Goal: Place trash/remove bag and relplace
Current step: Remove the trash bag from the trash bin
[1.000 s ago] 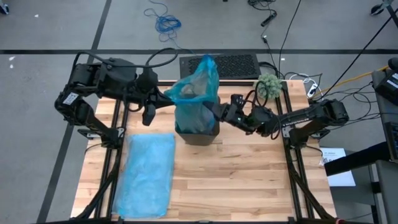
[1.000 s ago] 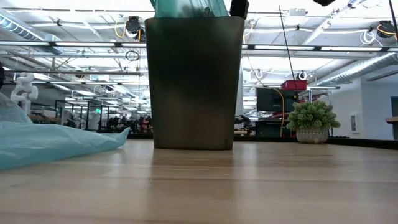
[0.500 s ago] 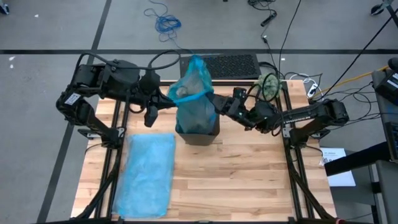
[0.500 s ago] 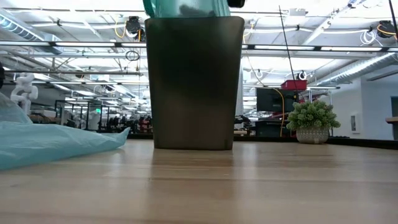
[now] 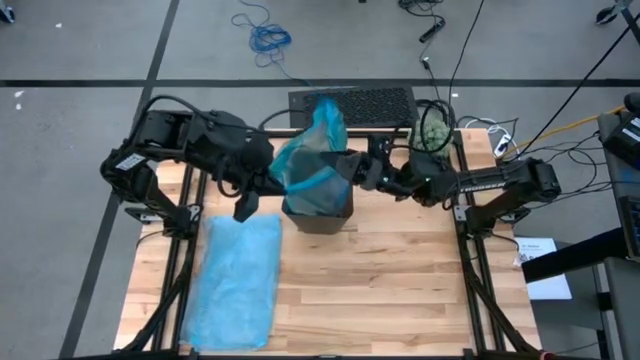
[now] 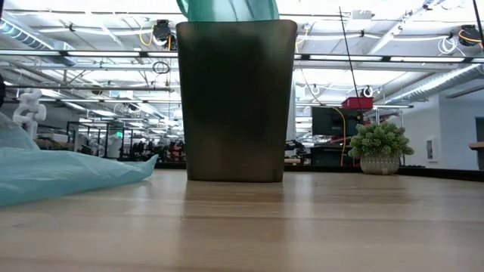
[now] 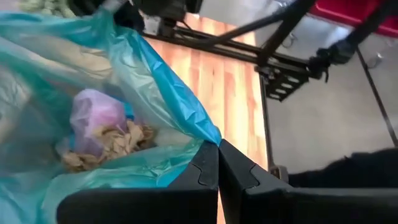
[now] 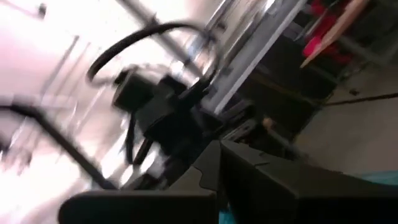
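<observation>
Both arms have closed in on the dark bin (image 5: 318, 208). The left gripper (image 7: 217, 163) pinches the blue bag's (image 5: 310, 160) rim; the right gripper (image 5: 352, 170), fingers pressed together, seemingly grips the opposite edge. Trash (image 7: 106, 134) sits inside the bag. Lifting out and fitting the spare bag (image 5: 235, 280) beside the bin remain.
</observation>
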`<control>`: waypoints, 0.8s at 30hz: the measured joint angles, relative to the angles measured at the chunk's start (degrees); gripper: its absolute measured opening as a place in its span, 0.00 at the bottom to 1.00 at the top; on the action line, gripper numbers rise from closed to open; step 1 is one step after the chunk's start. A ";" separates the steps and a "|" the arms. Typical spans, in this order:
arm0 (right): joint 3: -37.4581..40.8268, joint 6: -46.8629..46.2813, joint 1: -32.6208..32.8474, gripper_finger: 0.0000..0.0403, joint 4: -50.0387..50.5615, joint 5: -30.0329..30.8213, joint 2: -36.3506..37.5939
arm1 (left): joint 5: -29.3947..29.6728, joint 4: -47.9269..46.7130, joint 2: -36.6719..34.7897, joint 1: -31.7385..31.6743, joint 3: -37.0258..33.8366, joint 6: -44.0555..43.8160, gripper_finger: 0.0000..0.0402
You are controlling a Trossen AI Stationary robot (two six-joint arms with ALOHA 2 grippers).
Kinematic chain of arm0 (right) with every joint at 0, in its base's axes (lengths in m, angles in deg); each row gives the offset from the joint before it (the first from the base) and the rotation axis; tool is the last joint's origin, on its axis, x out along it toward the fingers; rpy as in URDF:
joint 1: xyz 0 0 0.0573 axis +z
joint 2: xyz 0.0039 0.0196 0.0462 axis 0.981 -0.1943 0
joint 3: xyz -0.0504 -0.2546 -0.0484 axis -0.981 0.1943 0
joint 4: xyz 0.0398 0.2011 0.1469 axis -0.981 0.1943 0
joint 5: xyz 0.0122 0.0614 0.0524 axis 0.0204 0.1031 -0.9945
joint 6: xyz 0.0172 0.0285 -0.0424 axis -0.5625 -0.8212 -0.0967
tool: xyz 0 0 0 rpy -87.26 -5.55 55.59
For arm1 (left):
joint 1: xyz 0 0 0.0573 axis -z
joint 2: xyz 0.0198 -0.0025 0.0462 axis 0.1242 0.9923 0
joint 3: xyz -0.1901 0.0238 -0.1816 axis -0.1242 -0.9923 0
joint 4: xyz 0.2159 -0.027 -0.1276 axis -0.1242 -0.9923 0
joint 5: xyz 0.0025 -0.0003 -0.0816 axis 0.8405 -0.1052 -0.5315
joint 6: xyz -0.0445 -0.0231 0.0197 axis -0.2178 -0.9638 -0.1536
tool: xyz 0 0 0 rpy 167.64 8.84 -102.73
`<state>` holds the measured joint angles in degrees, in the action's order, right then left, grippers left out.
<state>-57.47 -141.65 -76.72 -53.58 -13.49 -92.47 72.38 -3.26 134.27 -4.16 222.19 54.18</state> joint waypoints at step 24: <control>-35.23 65.81 14.23 0.35 80.26 26.08 -5.33 | 7.69 1.83 -0.52 -2.36 0.02 -0.50 0.00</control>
<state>-92.70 -75.84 -62.48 26.69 12.59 -97.81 80.07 -1.43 133.75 -6.52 222.21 53.68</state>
